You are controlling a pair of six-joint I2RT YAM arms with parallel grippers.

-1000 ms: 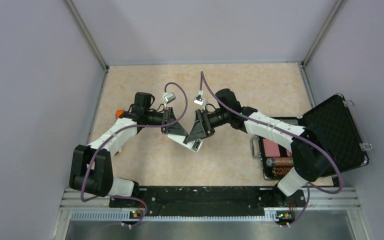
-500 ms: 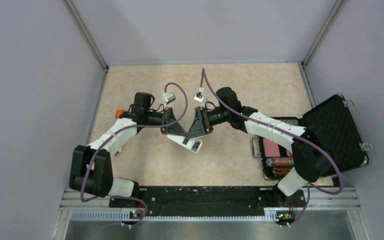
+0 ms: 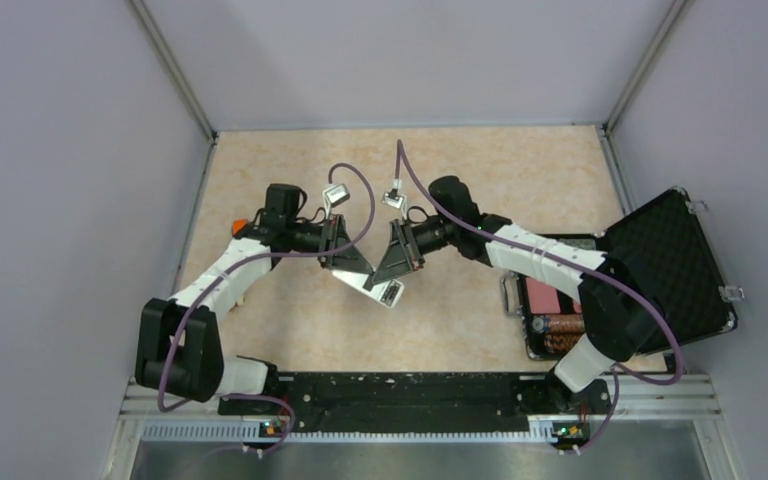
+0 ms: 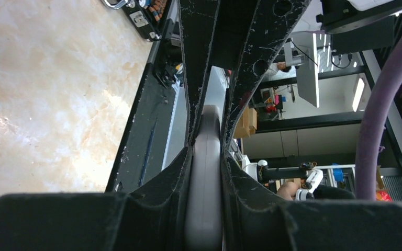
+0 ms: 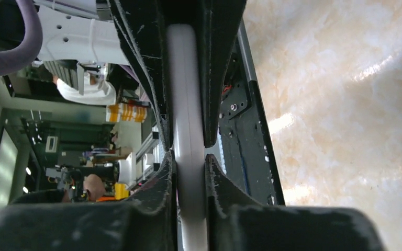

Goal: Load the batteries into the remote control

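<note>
White on black in both wrist views: clamped the remote (image 3: 378, 288) edge-on between the fingers (image 4: 199, 63). Gripped it with the left gripper (image 3: 348, 262) from the left and with the right gripper (image 3: 396, 264) from the right, both closed on it. Held it over the middle of the worktop (image 3: 460, 180).

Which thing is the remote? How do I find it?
Look at the middle of the tan table, where the two hands meet. The remote is pinched between the left hand and right hand. It is a slim white bar, unlike the black hands.
</note>
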